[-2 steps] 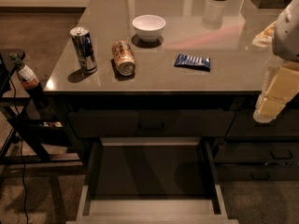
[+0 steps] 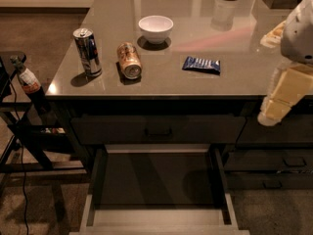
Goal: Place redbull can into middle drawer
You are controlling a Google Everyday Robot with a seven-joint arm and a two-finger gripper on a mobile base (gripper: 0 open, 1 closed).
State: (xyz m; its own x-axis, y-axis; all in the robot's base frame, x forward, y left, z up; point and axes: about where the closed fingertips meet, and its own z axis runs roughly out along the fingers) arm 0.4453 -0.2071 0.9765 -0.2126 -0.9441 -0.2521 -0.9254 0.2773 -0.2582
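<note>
Camera view looks down on the grey table (image 2: pixel 234 48), and the redbull can (image 2: pixel 88 52) stands upright near its near-left corner, well apart from the gripper (image 2: pixel 286 94). Just right of it a tan can (image 2: pixel 129 60) lies on its side, open end toward us, close to the redbull can though I cannot tell if they touch. Farther back sits a white bowl (image 2: pixel 155 28), and a blue packet (image 2: pixel 201 64) lies flat to the right. Below the tabletop the top drawer (image 2: pixel 157 130) is shut, while the middle drawer (image 2: pixel 156 177) is pulled right out toward us, its dark floor bare. Over at the right edge, the gripper hangs over the table's front edge; how far open it is I cannot tell, and the redbull can is not in it.
</note>
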